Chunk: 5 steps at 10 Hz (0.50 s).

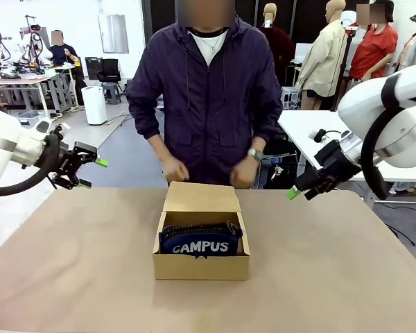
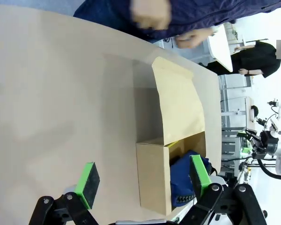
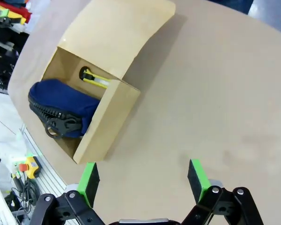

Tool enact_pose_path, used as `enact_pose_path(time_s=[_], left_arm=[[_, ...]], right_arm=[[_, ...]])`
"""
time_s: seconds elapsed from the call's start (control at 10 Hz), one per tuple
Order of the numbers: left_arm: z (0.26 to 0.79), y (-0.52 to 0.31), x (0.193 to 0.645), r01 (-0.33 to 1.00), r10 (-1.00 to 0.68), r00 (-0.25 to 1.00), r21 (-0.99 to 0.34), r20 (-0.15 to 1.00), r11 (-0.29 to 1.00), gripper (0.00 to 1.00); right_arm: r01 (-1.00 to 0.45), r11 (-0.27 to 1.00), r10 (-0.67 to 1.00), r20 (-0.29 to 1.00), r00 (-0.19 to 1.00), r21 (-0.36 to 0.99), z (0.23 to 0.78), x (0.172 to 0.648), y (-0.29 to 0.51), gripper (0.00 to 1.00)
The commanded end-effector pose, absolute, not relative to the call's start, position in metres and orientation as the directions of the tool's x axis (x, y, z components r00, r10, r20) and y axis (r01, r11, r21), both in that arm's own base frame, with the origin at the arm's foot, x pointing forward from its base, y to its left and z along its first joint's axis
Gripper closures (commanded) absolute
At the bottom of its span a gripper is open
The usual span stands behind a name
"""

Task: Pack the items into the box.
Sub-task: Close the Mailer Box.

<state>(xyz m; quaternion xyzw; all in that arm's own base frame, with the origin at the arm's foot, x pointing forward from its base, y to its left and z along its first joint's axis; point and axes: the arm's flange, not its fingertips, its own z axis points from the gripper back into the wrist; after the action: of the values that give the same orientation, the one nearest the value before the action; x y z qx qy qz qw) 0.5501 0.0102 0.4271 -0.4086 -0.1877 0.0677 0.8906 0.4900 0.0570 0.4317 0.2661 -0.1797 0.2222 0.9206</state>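
While left fingers (image 2: 87, 185) and right fingers (image 3: 196, 174) gape empty, the pencil case (image 1: 200, 241) lies in the box (image 1: 201, 267).

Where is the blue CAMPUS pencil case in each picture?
Front view: pencil case in the middle, inside the box.
Left wrist view: pencil case at the bottom, right of middle, in the box.
Right wrist view: pencil case at the left, in the box.
Shared landmark: the box's open lid.

Left arm (image 1: 3, 149) and right arm (image 1: 402, 97) are rounded white with black cable loops (image 1: 371, 149); left gripper (image 1: 93, 173) and right gripper (image 1: 300, 195) black, green-padded.
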Motion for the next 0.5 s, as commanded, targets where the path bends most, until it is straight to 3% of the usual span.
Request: enact_pose_path(time_s=[0.0,0.4], left_arm=[[0.430,0.011,0.543,0.047,0.264,0.921,-0.752,0.288,0.657,0.00],[0.410,-0.007,0.614,-0.004,0.268,0.947,-0.825,0.179,0.565,0.00]], right_arm=[[-0.500,0.761,0.314,0.441,0.841,0.412,0.426,0.494,0.058,0.00],[-0.370,0.641,0.038,0.454,0.890,0.672,0.382,0.599,0.080,0.00]])
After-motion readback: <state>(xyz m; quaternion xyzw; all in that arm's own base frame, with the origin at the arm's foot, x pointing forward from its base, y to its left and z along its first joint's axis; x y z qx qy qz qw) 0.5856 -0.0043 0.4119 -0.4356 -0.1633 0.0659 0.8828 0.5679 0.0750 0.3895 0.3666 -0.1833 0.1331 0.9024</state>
